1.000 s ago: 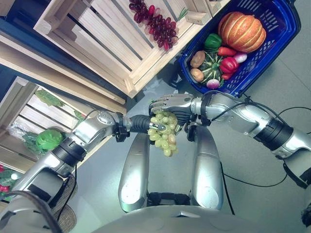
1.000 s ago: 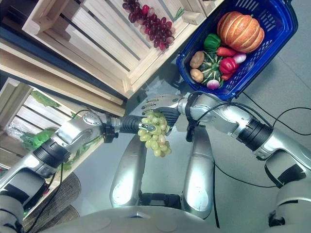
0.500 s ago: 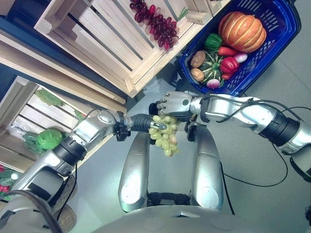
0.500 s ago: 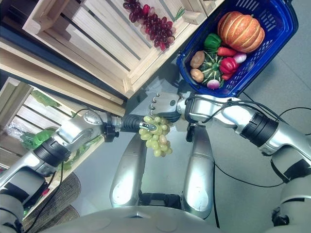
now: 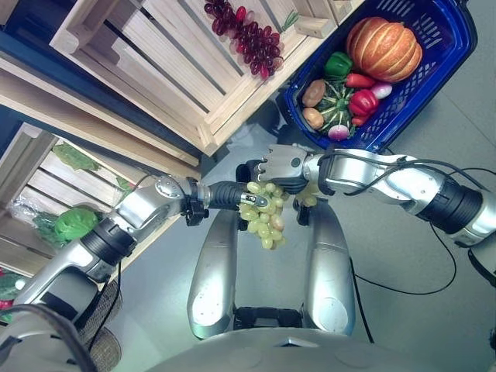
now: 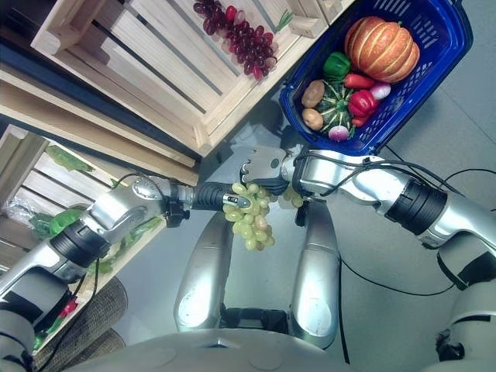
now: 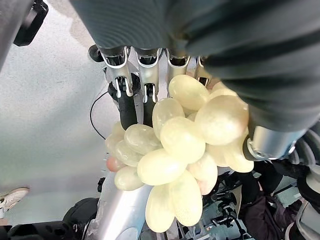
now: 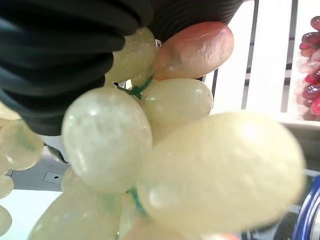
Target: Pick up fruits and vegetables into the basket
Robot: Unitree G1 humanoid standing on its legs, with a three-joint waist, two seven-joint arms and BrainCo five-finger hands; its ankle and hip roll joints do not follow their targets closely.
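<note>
A bunch of green grapes point(image 5: 263, 221) hangs in mid-air between my two hands, in front of my body. My left hand point(image 5: 242, 195) reaches in from the left and is curled round the top of the bunch; its fingers point(image 7: 125, 85) show behind the grapes point(image 7: 175, 165) in the left wrist view. From the right, my right hand point(image 5: 283, 164) lies over the top of the same bunch with its fingers curled down on it. The grapes point(image 8: 165, 165) sit right against it in the right wrist view. The blue basket point(image 5: 446, 58) stands at the far right.
The basket holds a pumpkin point(image 5: 384, 48), peppers point(image 5: 364, 101), potatoes point(image 5: 314, 93) and other vegetables. A wooden crate point(image 5: 155, 54) beyond my hands holds red grapes point(image 5: 252, 39). A lower shelf at the left carries a green vegetable point(image 5: 74, 223).
My right hand's fingers, straight over the bunch a second ago, have curled down onto its top. The left hand has kept hold and barely moved.
</note>
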